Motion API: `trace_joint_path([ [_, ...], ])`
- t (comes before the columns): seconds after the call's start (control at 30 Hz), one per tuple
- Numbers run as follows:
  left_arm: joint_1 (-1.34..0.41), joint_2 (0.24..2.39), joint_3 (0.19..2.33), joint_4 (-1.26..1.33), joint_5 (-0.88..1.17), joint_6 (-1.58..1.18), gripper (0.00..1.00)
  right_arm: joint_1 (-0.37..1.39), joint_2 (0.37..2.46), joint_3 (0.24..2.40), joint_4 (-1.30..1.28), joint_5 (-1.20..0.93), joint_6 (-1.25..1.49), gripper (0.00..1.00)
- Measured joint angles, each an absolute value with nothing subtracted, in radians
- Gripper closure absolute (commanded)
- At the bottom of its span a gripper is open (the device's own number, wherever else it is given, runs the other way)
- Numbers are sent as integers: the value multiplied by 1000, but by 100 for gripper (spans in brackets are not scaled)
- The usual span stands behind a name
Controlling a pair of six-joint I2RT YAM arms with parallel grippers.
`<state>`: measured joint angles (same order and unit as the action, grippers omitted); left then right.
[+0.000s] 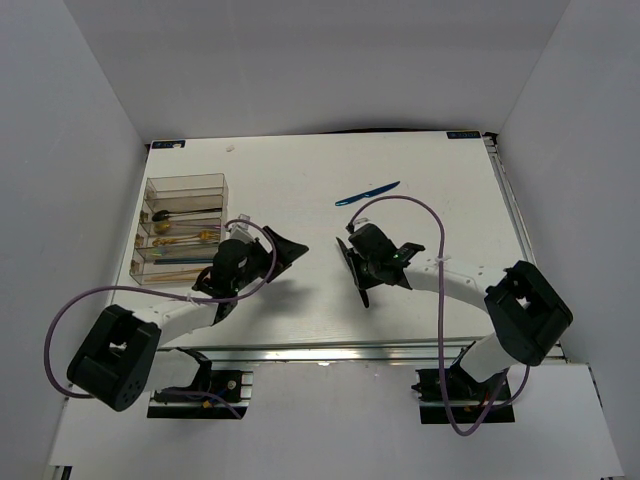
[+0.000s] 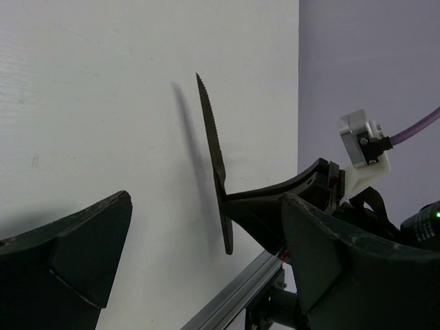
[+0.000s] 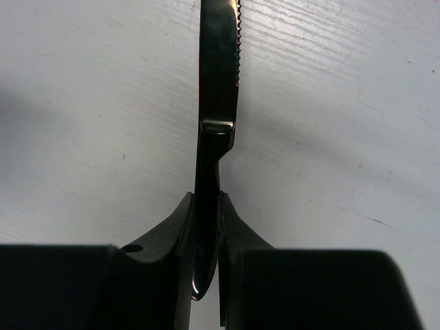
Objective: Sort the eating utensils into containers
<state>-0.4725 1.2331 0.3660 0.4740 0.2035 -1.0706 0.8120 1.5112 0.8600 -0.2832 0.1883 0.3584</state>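
Observation:
My right gripper (image 3: 207, 201) is shut on the handle of a dark serrated knife (image 3: 218, 69) and holds it flat side up above the white table. The left wrist view shows that knife (image 2: 212, 141) sticking out of the right gripper's fingers (image 2: 275, 199). My left gripper (image 2: 206, 206) is open and empty, facing the right gripper (image 1: 354, 268) across the table's middle. A blue knife (image 1: 367, 193) lies on the table behind the right gripper. The clear compartment organiser (image 1: 215, 183) stands at the left, beside my left gripper (image 1: 275, 250), with a dark spoon (image 1: 165, 214) and gold pieces (image 1: 185, 238) in it.
White walls enclose the table on three sides. A metal rail (image 1: 330, 352) runs along the near edge, and it also shows in the left wrist view (image 2: 234, 295). Purple cables (image 1: 420, 205) loop over both arms.

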Motion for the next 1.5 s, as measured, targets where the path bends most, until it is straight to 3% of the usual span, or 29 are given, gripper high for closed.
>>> trace_joint_path([
  [0.4, -612, 1460, 408, 668, 157, -1134, 3, 841, 1430, 864, -289, 116, 367, 100],
  [0.67, -651, 1572, 466, 779, 147, -1165, 11, 870, 1415, 894, -273, 67, 377, 100],
  [0.83, -656, 1576, 495, 770, 121, -1155, 11, 874, 1421, 904, -286, 83, 386, 100],
  [0.9, -657, 1536, 494, 701, 84, -1134, 7, 874, 1428, 909, -283, 86, 394, 100],
  [1.0, -658, 1378, 518, 477, -33, -1074, 2, 878, 1430, 915, -298, 107, 424, 72],
  [1.07, -659, 1273, 589, 292, -139, -1030, 2, 892, 1450, 953, -341, 149, 450, 39],
  [1.1, -659, 1232, 632, 210, -187, -1006, 2, 904, 1466, 979, -359, 168, 467, 12],
  [1.27, -621, 1070, 787, -102, -378, -900, 2, 999, 1575, 1143, -466, 336, 581, 11],
  [1.43, -417, 1021, 835, -387, -458, -778, 2, 1127, 1742, 1359, -656, 538, 813, 11],
  [1.5, -319, 998, 835, -485, -485, -722, 2, 1164, 1816, 1447, -711, 552, 888, 22],
])
